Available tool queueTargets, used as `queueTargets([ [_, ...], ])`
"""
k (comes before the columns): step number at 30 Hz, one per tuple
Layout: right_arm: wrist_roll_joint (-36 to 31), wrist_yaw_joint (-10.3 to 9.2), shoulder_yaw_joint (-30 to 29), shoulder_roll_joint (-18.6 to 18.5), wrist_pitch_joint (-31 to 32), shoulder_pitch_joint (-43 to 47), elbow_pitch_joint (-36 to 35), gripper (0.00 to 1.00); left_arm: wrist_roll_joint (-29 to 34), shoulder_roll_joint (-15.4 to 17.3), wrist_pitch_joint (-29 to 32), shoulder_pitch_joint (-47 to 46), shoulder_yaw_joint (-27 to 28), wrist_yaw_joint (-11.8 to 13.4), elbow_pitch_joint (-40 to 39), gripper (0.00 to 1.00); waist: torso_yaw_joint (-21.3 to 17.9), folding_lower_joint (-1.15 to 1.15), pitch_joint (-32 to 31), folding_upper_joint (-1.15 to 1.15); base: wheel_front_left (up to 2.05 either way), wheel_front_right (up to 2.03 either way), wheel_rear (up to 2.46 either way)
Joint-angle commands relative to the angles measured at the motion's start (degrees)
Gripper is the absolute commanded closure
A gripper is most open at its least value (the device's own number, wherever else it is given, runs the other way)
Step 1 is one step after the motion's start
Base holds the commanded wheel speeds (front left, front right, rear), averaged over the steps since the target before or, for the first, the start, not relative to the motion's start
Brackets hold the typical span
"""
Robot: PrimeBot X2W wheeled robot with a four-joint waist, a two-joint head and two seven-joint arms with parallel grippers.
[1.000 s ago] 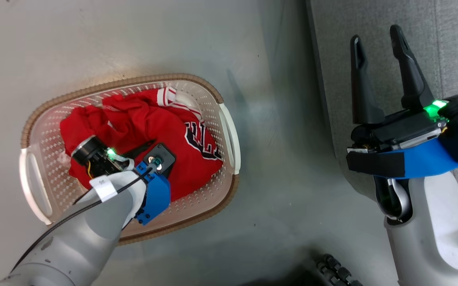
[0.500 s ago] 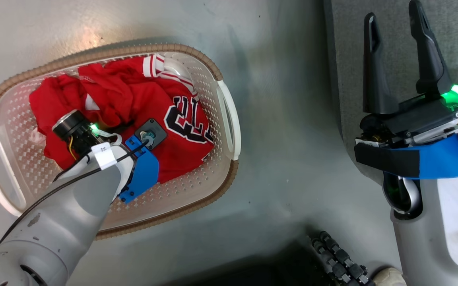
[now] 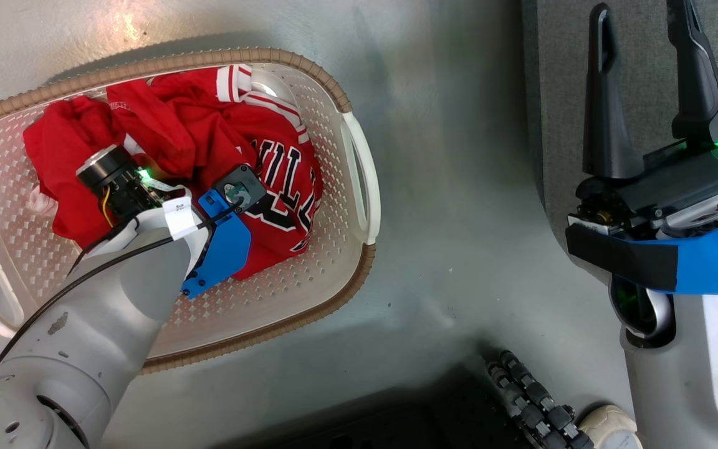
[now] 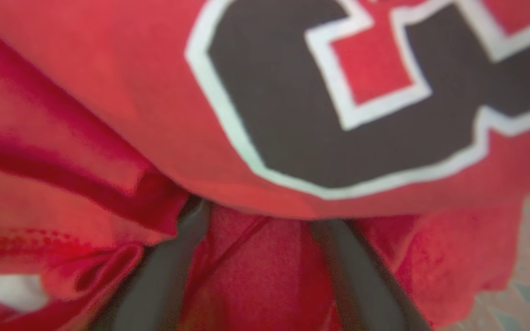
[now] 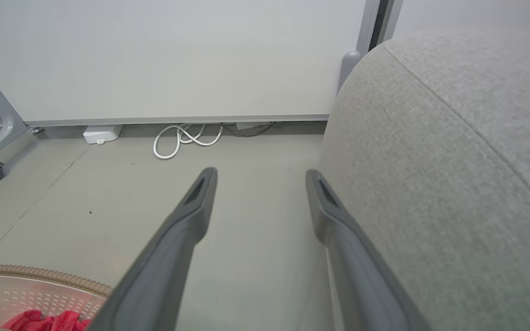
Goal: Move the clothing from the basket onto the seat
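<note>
The floor (image 3: 452, 187) here is smooth grey concrete. A pale wall (image 5: 177, 55) runs along the back, with a loop of white cable (image 5: 187, 138) lying at its foot. The basket (image 3: 340, 100) sits on that floor, near the seat (image 3: 558, 81), with a strip of bare concrete between them. All the clothing (image 3: 166, 125) is heaped inside the basket. The jersey (image 3: 284, 187) lies on top with its black-and-white lettering facing up, and the piece with white stripe trim (image 3: 240, 81) is bunched against the far rim.

The left arm (image 3: 116, 293) reaches down into the pile. In the left wrist view, the left gripper (image 4: 256, 216) has its fingers (image 4: 168, 276) set well apart. Red cloth lies between them, and their tips are hidden under a fold of the jersey.

The right gripper (image 3: 642, 22) hangs over the near edge of the seat, spread wide and holding nothing. Its fingers (image 5: 191, 216) point toward the wall.
</note>
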Motion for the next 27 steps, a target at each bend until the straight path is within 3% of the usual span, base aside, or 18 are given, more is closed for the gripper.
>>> queueTargets([
  [1, -0.2, 0.05, -0.1, -0.1, 0.0, -0.3, -0.5, 0.0, 0.1, 0.1, -0.3, -0.9, -0.2, 0.2, 0.8, 0.63, 0.1, 0.0, 0.0, 0.0, 0.0, 0.0, 0.0],
  [2, -0.3, 0.05, -0.1, -0.1, 0.0, -0.4, -0.5, 0.0, 0.4, -0.1, -0.5, -0.9, -0.2, 0.2, 0.9, 1.0, 0.2, 0.0, -0.1, 0.0, 0.0, 0.0, 0.0],
  [11, -0.7, 0.05, -0.4, -0.1, 0.0, -0.4, 0.5, 0.0, 0.3, -2.6, -2.8, 1.0, -0.2, 0.2, 0.8, 1.0, 1.2, 0.0, -3.1, 0.0, 0.0, 0.0, 0.0],
  [27, -3.4, 0.04, -1.2, -0.1, 0.0, 2.3, 3.8, 0.0, -3.8, -7.0, -11.6, 6.8, -0.2, 0.2, -2.0, 1.0, 6.2, 0.0, -16.3, 0.0, 0.0, 0.0, 0.0],
])
